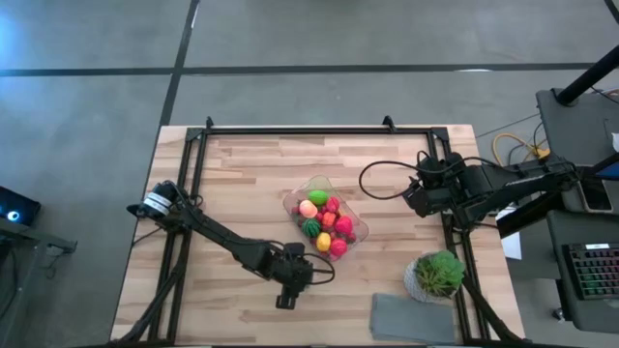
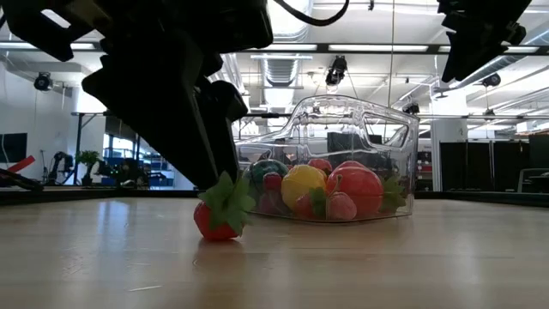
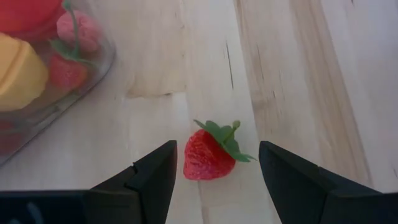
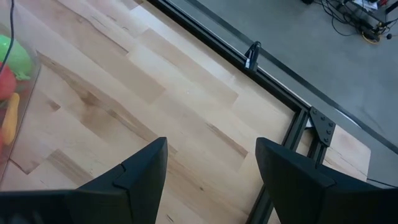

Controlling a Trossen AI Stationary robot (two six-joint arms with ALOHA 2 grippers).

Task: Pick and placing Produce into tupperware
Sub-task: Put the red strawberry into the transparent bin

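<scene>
Left wrist view — strawberry [image 3: 209, 155] lies on the table between the left gripper's [image 3: 214, 177] parted fingers — untouched.

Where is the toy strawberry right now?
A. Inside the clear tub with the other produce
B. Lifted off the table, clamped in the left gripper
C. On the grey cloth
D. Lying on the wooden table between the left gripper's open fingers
D: the left wrist view shows the strawberry lying on the table with a gap to each of the left gripper's fingers, outside the tub.
</scene>
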